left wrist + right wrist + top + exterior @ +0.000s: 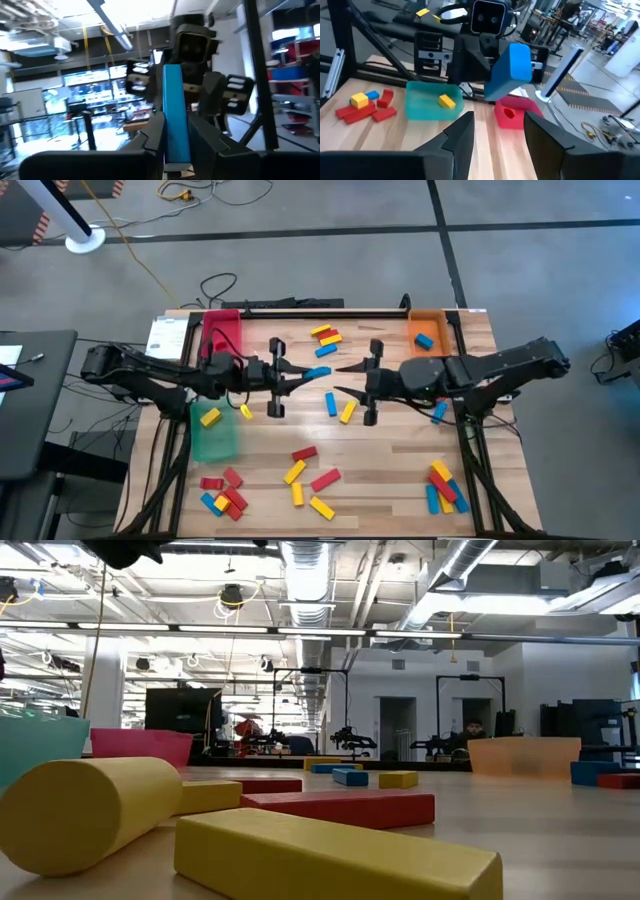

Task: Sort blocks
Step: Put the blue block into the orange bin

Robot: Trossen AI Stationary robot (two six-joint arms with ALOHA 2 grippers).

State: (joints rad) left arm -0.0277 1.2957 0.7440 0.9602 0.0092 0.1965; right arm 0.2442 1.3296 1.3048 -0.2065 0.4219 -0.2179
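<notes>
Mid-table handover: left hand (283, 376) clamps a blue block (316, 373) aloft, right hand (362, 380) gapes empty opposite; trays (426, 328) hold few, most blocks (310, 476) remain scattered toward the near table edge.

In the left wrist view the blue block (175, 112) has its lower end visible between the fingers (150, 137). In the low view the nearest yellow block (335, 858) is blurred, its base cut off.
</notes>
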